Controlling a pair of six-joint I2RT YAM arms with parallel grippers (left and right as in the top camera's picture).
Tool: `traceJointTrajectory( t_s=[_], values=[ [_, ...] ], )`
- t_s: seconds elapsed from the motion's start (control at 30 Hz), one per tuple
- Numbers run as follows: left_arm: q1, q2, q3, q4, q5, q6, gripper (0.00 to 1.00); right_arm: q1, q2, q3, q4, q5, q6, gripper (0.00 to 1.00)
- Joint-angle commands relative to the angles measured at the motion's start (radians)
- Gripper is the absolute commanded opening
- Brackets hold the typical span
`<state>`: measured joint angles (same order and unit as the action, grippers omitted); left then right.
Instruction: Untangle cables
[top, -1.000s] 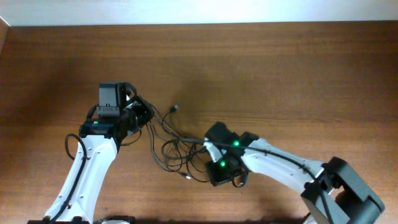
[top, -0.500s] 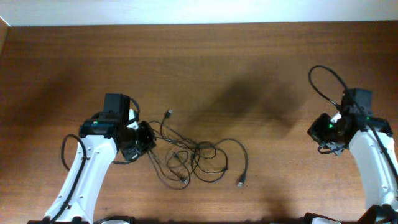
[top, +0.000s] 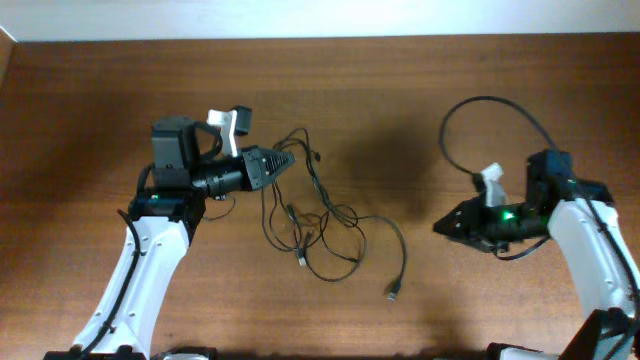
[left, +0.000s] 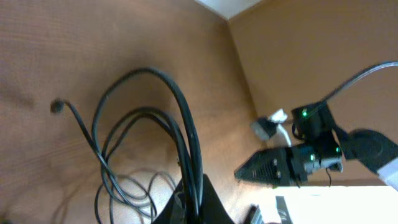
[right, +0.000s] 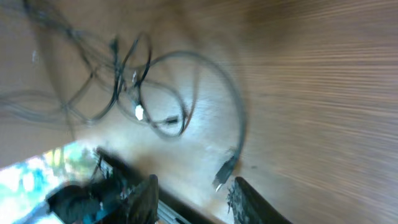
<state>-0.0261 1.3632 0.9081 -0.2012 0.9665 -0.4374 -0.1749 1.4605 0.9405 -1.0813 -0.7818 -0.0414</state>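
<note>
The cables (top: 320, 215) are thin black cords in a loose tangle at the table's middle, with one plug end (top: 393, 292) lying at the lower right. My left gripper (top: 287, 160) points right and is shut on several strands at the tangle's upper left. In the left wrist view the cords (left: 149, 118) rise in loops out of the shut left gripper (left: 191, 202). My right gripper (top: 441, 227) points left, to the right of the tangle and apart from it. In the blurred right wrist view the right gripper (right: 194, 182) stands open and holds nothing, and the plug end (right: 224, 172) lies on the wood beyond it.
The right arm's own thick black cable (top: 490, 108) arcs above the table at the upper right. The right arm (left: 292, 165) shows in the left wrist view. The table's far edge meets a pale wall (top: 320, 15) at the back.
The left gripper has turned to point right and moved up, pulling the cables' left side with it. The right arm has swung in from the far right towards the tangle and opened.
</note>
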Motion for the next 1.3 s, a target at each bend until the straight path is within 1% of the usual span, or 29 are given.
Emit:
traceJointTrajectory(
  t_s=[0.0, 0.03, 0.07, 0.1, 0.13, 0.2, 0.27, 0.3, 0.37, 0.4, 0.47, 0.5, 0.53, 0.57, 0.6, 0.63, 0.67, 0.77, 0.8, 0.83, 0.87, 0.9, 0.93, 0.97, 1.0, 1.07, 1.17, 1.2, 1.27],
  values=[
    [0.000, -0.004, 0.009, 0.040, 0.046, 0.005, 0.00, 0.131, 0.000, 0.007, 0.012, -0.103, -0.075, 0.39],
    [0.000, -0.004, 0.009, 0.041, 0.100, 0.004, 0.00, 0.185, 0.000, 0.007, 0.060, -0.121, -0.074, 0.60],
    [0.000, -0.004, 0.009, 0.040, 0.160, -0.024, 0.03, 0.245, 0.000, 0.007, 0.136, -0.130, -0.038, 0.72],
    [0.000, -0.004, 0.009, 0.040, 0.183, -0.089, 0.11, 0.295, 0.000, 0.007, 0.204, -0.123, -0.010, 0.73],
    [0.000, -0.004, 0.009, 0.040, 0.202, -0.180, 0.11, 0.342, 0.000, 0.007, 0.277, -0.089, -0.011, 0.81],
    [0.000, -0.004, 0.009, 0.040, 0.227, -0.229, 0.00, 0.404, 0.000, 0.007, 0.376, -0.011, -0.011, 0.90],
    [0.000, -0.004, 0.009, 0.040, 0.234, -0.259, 0.00, 0.488, 0.001, 0.007, 0.508, 0.074, -0.010, 0.91],
    [0.000, -0.004, 0.009, 0.041, 0.234, -0.303, 0.00, 0.531, 0.002, 0.007, 0.553, 0.092, -0.010, 0.91],
    [0.000, -0.004, 0.009, 0.041, 0.230, -0.311, 0.00, 0.607, 0.008, 0.007, 0.613, 0.101, -0.010, 0.91],
    [0.000, -0.004, 0.009, 0.041, 0.230, -0.311, 0.00, 0.655, 0.023, 0.007, 0.637, 0.160, -0.010, 0.84],
    [0.000, -0.004, 0.009, 0.040, 0.235, -0.312, 0.00, 0.716, 0.080, 0.007, 0.658, 0.236, -0.002, 0.84],
    [0.000, -0.004, 0.009, 0.040, 0.235, -0.336, 0.00, 0.732, 0.120, 0.007, 0.668, 0.264, -0.002, 0.75],
    [0.000, -0.004, 0.009, 0.040, 0.234, -0.352, 0.00, 0.737, 0.167, 0.007, 0.699, 0.266, 0.042, 0.68],
    [0.000, -0.004, 0.009, 0.040, 0.235, -0.356, 0.00, 0.737, 0.206, 0.007, 0.733, 0.267, 0.092, 0.68],
    [0.000, -0.004, 0.009, 0.040, 0.235, -0.363, 0.00, 0.737, 0.243, 0.007, 0.755, 0.267, 0.135, 0.59],
    [0.000, -0.004, 0.009, 0.040, 0.235, -0.362, 0.00, 0.737, 0.267, 0.007, 0.756, 0.266, 0.178, 0.37],
    [0.000, -0.004, 0.009, 0.040, 0.232, -0.362, 0.00, 0.737, 0.278, 0.007, 0.734, 0.266, 0.216, 0.05],
    [0.000, -0.004, 0.009, 0.035, 0.110, -0.354, 0.00, 0.735, 0.207, 0.008, 0.684, 0.144, 0.260, 0.04],
    [0.000, -0.004, 0.009, 0.011, 0.022, -0.338, 0.00, 0.735, 0.140, 0.008, 0.624, 0.119, 0.259, 0.04],
    [0.000, -0.004, 0.009, -0.027, -0.086, -0.297, 0.00, 0.735, 0.067, 0.008, 0.557, 0.120, 0.254, 0.04],
    [0.000, -0.004, 0.009, -0.090, -0.236, -0.264, 0.00, 0.735, -0.004, 0.008, 0.510, 0.119, 0.230, 0.04],
    [0.000, -0.004, 0.009, -0.161, -0.392, -0.265, 0.00, 0.735, -0.084, 0.008, 0.469, 0.119, 0.229, 0.04],
    [0.000, -0.004, 0.009, -0.262, -0.600, -0.265, 0.00, 0.735, -0.227, 0.008, 0.423, 0.120, 0.229, 0.04],
    [0.000, -0.004, 0.009, -0.307, -0.656, -0.265, 0.00, 0.735, -0.291, 0.008, 0.423, 0.126, 0.229, 0.04],
    [0.000, -0.004, 0.009, -0.360, -0.668, -0.265, 0.00, 0.735, -0.369, 0.008, 0.435, 0.167, 0.230, 0.04],
    [0.000, -0.004, 0.009, -0.443, -0.668, -0.265, 0.00, 0.735, -0.507, 0.008, 0.457, 0.363, 0.246, 0.04],
    [0.000, -0.004, 0.009, -0.542, -0.689, -0.264, 0.00, 0.735, -0.602, 0.008, 0.453, 0.758, 0.445, 0.04],
    [0.000, -0.004, 0.009, -0.557, -0.691, -0.265, 0.00, 0.735, -0.610, 0.008, 0.429, 0.974, 0.523, 0.04],
    [0.000, -0.004, 0.009, -0.603, -0.691, -0.265, 0.00, 0.735, -0.595, 0.008, 0.344, 1.268, 0.689, 0.04]
  ],
)
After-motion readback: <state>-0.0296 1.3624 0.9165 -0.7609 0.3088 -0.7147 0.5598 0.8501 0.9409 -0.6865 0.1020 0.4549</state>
